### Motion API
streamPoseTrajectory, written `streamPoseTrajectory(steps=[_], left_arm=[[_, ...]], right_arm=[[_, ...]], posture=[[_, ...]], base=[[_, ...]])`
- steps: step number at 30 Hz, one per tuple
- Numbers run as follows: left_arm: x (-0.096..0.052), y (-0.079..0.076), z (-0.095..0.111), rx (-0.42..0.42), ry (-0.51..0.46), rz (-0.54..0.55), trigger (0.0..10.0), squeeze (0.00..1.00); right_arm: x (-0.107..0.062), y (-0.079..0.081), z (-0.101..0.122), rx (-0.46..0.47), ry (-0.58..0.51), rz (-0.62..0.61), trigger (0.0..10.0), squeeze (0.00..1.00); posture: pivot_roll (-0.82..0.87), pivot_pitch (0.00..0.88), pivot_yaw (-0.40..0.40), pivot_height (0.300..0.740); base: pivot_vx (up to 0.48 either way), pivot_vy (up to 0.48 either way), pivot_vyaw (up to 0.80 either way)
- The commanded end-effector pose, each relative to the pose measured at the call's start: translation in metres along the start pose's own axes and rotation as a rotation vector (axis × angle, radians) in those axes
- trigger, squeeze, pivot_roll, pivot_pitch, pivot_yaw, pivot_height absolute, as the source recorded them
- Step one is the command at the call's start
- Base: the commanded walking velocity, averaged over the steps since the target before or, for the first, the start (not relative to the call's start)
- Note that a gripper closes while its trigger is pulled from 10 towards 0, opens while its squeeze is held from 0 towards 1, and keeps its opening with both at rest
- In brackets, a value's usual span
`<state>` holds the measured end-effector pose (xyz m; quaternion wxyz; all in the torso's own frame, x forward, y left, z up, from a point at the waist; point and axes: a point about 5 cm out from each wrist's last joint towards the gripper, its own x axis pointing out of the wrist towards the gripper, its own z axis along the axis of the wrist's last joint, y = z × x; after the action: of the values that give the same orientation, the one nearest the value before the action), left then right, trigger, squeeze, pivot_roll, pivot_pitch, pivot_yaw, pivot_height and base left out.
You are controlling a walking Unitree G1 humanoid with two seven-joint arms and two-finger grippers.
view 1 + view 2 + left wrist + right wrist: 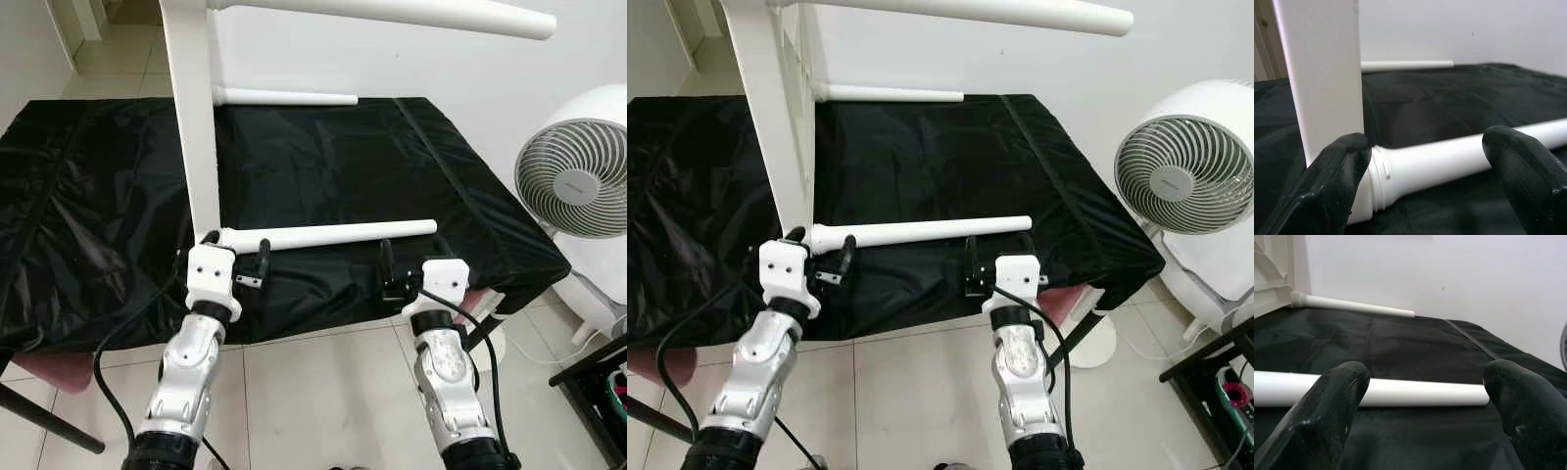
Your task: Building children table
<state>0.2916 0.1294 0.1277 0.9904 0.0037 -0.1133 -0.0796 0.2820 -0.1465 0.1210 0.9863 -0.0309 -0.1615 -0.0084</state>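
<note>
A white children's table stands on its side on a black-covered surface (323,166), its tabletop panel (191,108) upright on edge. Three white legs stick out to the right: a near one (328,233) low over the cloth, a far one (284,97), and one high up (392,12). My left gripper (235,251) is open at the near leg's threaded base (1382,174), where it joins the panel, with a finger on either side. My right gripper (407,266) is open just in front of that leg's free end (1469,395), not touching it.
A white fan (578,176) stands on the floor to the right. A dark rack (598,377) is at the lower right. Something pink (54,372) shows under the front edge of the covered surface. Tiled floor (323,392) lies below my arms.
</note>
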Motion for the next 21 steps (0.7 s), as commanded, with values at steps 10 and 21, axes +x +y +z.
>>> streamPoseTrajectory(steps=[10, 21], left_arm=[[0.0001, -0.0009, -0.0036, -0.016, -0.002, -0.005, 10.0, 0.00], [0.0007, -0.0050, -0.0044, -0.011, -0.006, -0.026, 10.0, 0.00]], right_arm=[[-0.0046, -0.0027, -0.0056, 0.004, 0.022, -0.029, 10.0, 0.00], [-0.0024, -0.0047, -0.0057, -0.002, 0.020, -0.025, 10.0, 0.00]], posture=[[0.10, 0.063, -0.027, 0.740], [0.11, 0.049, -0.045, 0.740]], base=[[0.000, 0.000, 0.00], [0.000, 0.000, 0.00]])
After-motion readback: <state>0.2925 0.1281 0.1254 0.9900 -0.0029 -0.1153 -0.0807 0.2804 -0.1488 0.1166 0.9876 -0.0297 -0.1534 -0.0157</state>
